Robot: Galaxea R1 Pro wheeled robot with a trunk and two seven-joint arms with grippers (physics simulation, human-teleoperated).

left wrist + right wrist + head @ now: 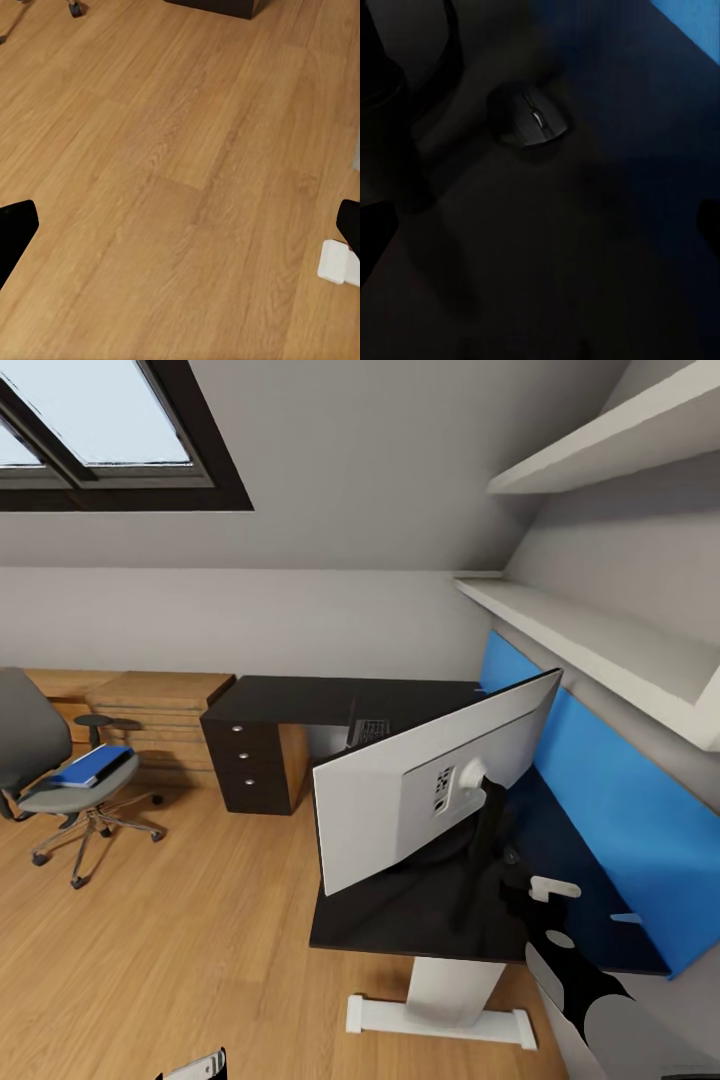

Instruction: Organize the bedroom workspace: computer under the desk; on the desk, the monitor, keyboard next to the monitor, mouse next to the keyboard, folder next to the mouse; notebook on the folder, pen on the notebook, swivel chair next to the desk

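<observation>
The monitor (420,800) stands on the black desk (290,695) with its pale back toward me. Behind it lies the keyboard (368,732), partly covered. My right arm (575,970) reaches over the desk top beside the blue wall panel. The right gripper (540,225) hangs open above the dark desk top (585,285), with the black mouse (531,120) a little ahead of it. At the left stands the swivel chair (30,745), the blue folder (90,765) on its seat. My left gripper (180,225) is open over bare floor. Computer, notebook and pen are out of view.
The black drawer unit (248,765) closes the desk's far end, with a low wooden shelf unit (150,710) beside it. The white T-foot (440,1015) (337,262) holds up the near end. White wall shelves (600,640) overhang the desk. Wooden floor (200,920) lies open between chair and desk.
</observation>
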